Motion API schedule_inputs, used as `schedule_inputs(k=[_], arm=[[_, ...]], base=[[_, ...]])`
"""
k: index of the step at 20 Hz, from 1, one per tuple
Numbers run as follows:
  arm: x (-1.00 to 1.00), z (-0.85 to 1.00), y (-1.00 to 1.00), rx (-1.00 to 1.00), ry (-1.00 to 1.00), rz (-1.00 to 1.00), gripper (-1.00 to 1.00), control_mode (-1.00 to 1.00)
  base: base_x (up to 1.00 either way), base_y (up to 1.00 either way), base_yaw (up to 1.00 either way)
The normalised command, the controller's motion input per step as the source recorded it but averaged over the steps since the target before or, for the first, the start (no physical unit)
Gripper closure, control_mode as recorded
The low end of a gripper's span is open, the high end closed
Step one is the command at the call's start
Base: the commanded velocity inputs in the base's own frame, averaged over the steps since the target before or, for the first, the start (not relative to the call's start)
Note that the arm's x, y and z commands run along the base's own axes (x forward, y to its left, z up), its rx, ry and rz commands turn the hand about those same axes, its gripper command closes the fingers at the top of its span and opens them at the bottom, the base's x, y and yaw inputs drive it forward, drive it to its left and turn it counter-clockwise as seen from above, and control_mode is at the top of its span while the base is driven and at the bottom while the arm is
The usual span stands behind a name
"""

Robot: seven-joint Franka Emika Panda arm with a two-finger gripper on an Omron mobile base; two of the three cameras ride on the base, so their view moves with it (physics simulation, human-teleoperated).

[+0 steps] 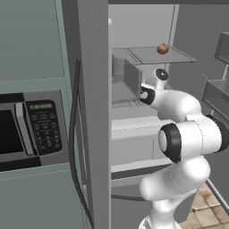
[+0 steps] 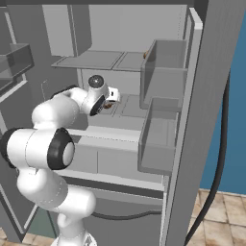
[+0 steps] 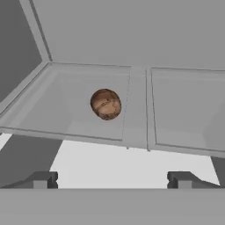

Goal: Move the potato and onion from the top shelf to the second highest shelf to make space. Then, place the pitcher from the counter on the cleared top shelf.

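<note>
One potato (image 3: 106, 104) — round, dark-brown, mottled lighter — rests on a shelf (image 3: 66, 127).

We see the onion (image 1: 163, 48) resting on the top shelf (image 1: 179, 57) of the open fridge. One level lower, the potato (image 3: 106, 104) sits on a shelf panel (image 3: 61, 110), left of the seam dividing it from the neighbouring panel. Our claw (image 3: 112, 179) hangs before that shelf, apart from the potato. A microwave (image 1: 27, 129) stands left of the fridge.
</note>
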Motion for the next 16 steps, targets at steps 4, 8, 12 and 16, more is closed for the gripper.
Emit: schedule_inputs(k=[4, 8, 12, 16], arm=[[-0.67, 0.74, -0.27, -0.01, -0.01, -0.24, -1.00, -1.00], [-0.44, 0.89, -0.20, 0.00, -0.08, -0.22, -1.00, -1.00], [-0.36, 0.91, -0.22, 0.00, -0.13, -0.18, -1.00, -1.00], [-0.22, 0.82, -0.32, 0.00, -0.08, -0.12, -1.00, -1.00]], base=[[0.00, 0.00, 0.00], [0.00, 0.00, 0.00], [0.00, 0.00, 0.00], [0.00, 0.00, 0.00]])
